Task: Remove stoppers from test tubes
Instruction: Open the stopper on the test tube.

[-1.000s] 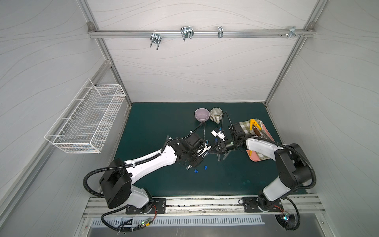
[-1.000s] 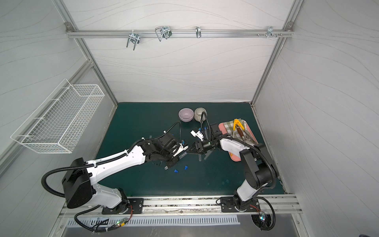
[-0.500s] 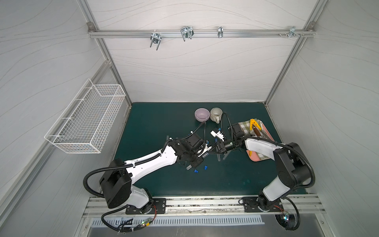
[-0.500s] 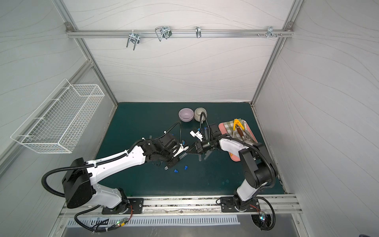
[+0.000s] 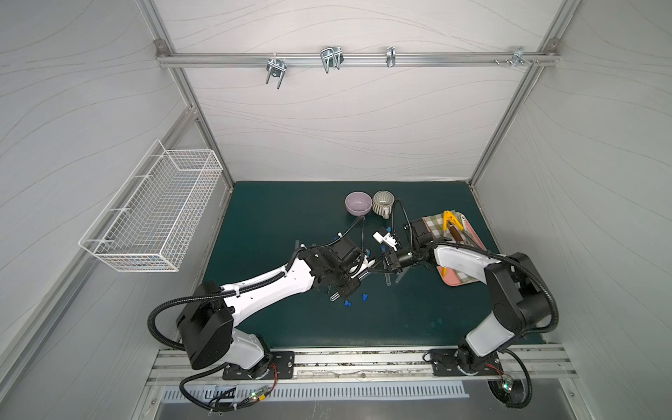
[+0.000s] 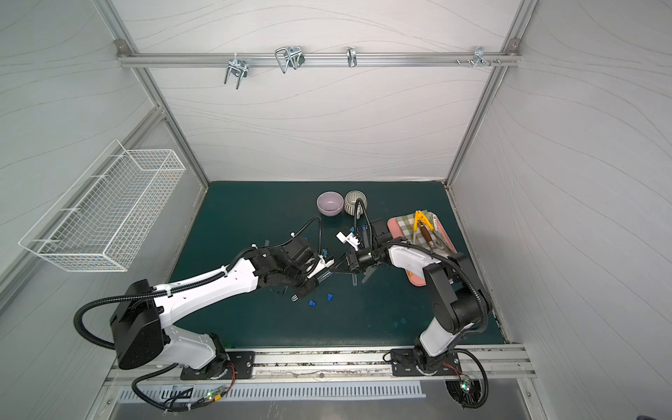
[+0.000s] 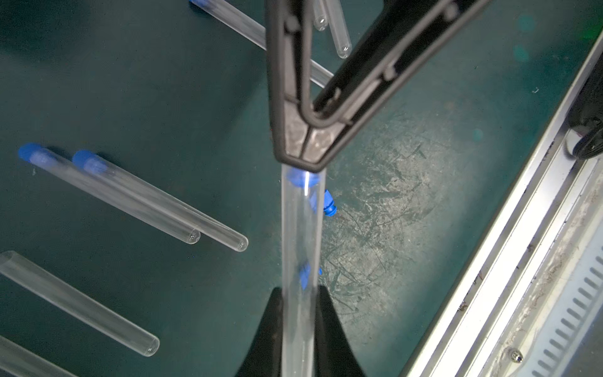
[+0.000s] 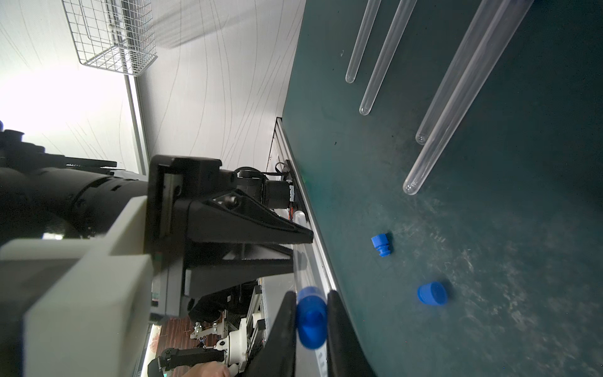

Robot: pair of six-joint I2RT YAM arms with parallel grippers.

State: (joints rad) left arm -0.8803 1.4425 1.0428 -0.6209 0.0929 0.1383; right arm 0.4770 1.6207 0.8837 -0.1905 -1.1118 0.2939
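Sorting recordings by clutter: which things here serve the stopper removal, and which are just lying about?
Job: clear long test tube held by the left gripper; bright blue plastic stopper pinched by the right gripper; loose blue stoppers; other clear tubes lying flat.
Lying about: lilac round bowl; striped ceramic mug; pink tray with yellow-handled tools; white wire basket.

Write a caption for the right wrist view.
Right gripper pinches the blue stopper of a clear test tube held by the left gripper; two loose stoppers on the mat.
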